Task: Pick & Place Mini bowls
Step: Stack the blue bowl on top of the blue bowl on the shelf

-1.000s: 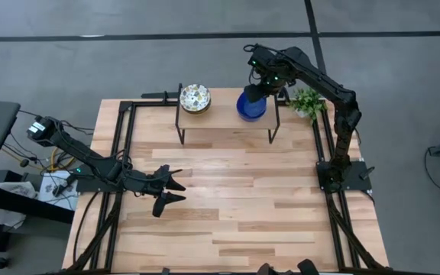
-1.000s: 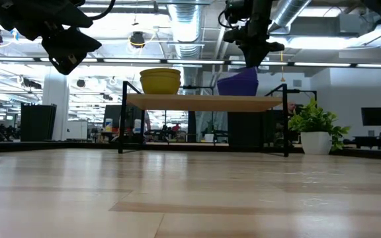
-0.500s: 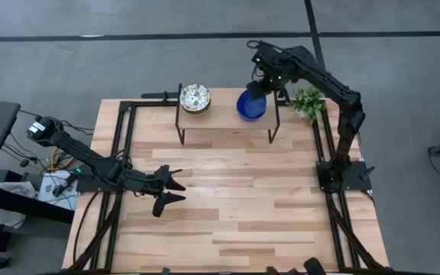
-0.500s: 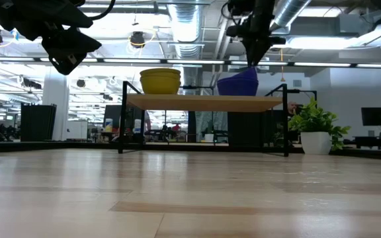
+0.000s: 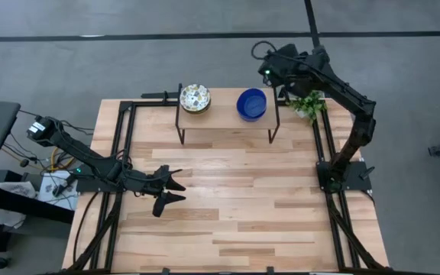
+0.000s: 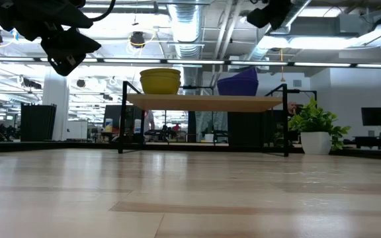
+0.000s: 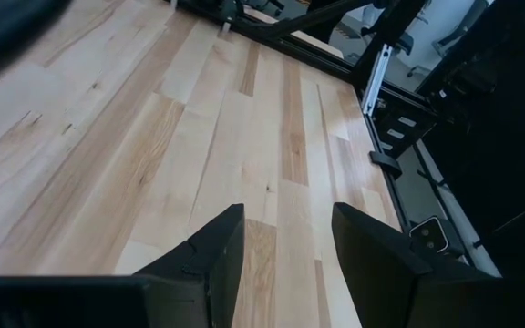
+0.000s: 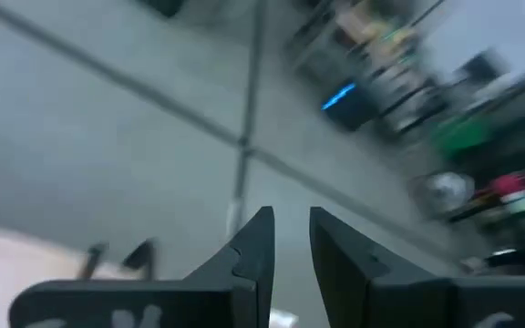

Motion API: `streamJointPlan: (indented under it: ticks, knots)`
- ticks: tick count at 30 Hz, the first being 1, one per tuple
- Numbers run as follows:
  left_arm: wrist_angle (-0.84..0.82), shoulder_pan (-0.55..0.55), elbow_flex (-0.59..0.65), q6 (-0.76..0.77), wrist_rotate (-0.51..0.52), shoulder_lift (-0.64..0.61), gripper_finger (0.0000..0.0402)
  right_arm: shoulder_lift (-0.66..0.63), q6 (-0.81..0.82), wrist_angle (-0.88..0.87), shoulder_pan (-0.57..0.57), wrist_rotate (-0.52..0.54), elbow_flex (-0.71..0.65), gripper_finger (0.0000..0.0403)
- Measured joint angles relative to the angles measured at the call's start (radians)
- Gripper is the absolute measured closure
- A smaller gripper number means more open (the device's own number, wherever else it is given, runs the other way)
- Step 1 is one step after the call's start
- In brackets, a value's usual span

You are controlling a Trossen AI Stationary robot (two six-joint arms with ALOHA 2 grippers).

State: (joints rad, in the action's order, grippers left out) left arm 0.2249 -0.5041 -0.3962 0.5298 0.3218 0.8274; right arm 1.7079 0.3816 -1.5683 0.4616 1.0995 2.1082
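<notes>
A small raised shelf (image 5: 228,116) stands at the far edge of the wooden bench (image 5: 228,206), and both mini bowls sit on it. The blue bowl (image 5: 251,104) rests near the shelf's right end, and the floral bowl (image 5: 195,98) rests near its left end, well apart from it. In the low view the floral bowl's outside shows yellow (image 6: 160,80) and the blue one looks violet (image 6: 237,84).

The right claw (image 5: 270,70) hangs above and behind the blue bowl, clear of it, its fingers (image 8: 253,248) set narrowly apart and empty. A potted plant (image 5: 306,102) stands just beside the shelf's right end.

The left claw (image 5: 173,191) waits over the bench's left side, far from the shelf, fingers (image 7: 212,255) partly open with nothing between them.
</notes>
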Motion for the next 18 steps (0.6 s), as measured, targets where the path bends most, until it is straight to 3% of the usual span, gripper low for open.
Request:
streamJointPlan:
  ticks: [5,18]
  knots:
    - [0.000,0.000,0.000,0.034,0.000,0.000,0.0236,0.041,-0.091,0.022,-0.023,0.112,-0.017,0.0340]
    - [0.001,0.000,0.000,0.062,0.000,0.000,0.0236,0.099,-0.154,0.055,-0.027,0.213,-0.260,0.0340]
